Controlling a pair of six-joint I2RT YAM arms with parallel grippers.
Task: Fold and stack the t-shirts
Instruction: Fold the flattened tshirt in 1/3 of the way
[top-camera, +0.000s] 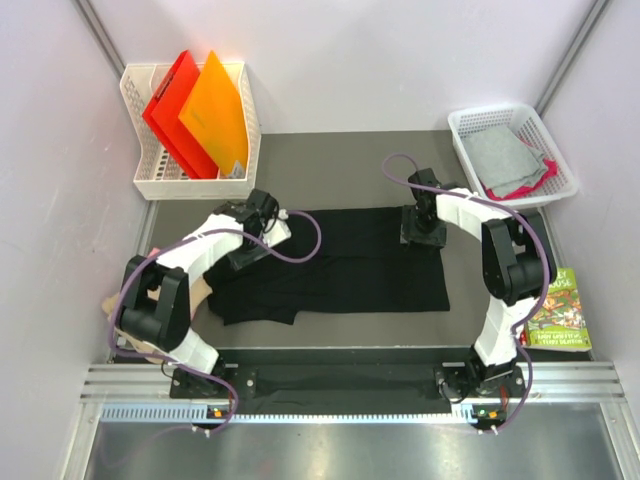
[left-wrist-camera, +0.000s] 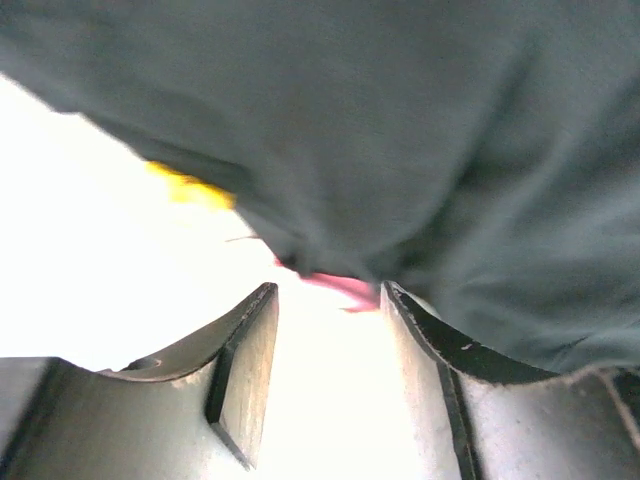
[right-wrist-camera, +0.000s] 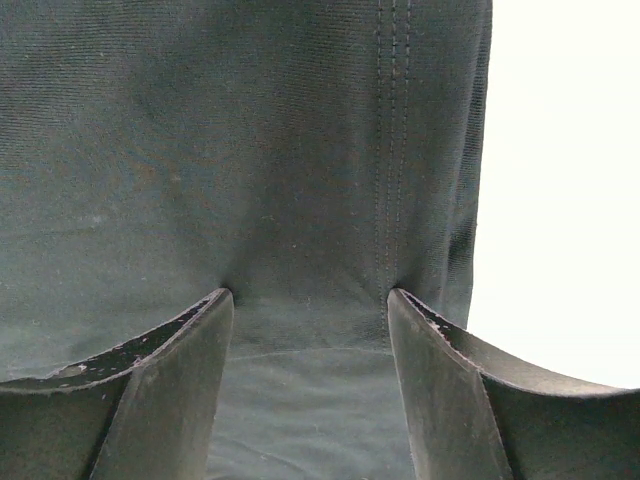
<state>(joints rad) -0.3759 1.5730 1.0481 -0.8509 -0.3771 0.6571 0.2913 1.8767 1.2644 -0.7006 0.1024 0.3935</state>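
Nearest the lens in the left wrist view, my left claw (left-wrist-camera: 325, 292) stands with its fingers apart. Bright space shows between them, and dark cloth sits just past the tips. I cannot confirm that any of it is caught. A pink scrap shows at the cloth's edge; I cannot identify it.

At far left, a white rack (top-camera: 140, 185) holds the red and orange folders (top-camera: 195, 115), which are not part of the job. Tan cloth (top-camera: 200, 295) shows under my left arm, bunched and, in my judgement, unfolded.

The black t-shirt (top-camera: 340, 265) lies across the middle of the table as a long band, uneven along its near left edge. No daisy print is in sight. I take this for a fold in progress, not a finished one.

My right claw (right-wrist-camera: 310, 295) rests at the shirt's far right edge beside a stitched hem. Its fingers are apart, and the cloth runs flat between them, unpinched.

The white basket (top-camera: 470, 120) at far right holds a grey garment (top-camera: 500, 155) over a pink one (top-camera: 525, 185), both loosely laid.

Assessment: no folded stack is visible. Most of the work remains.
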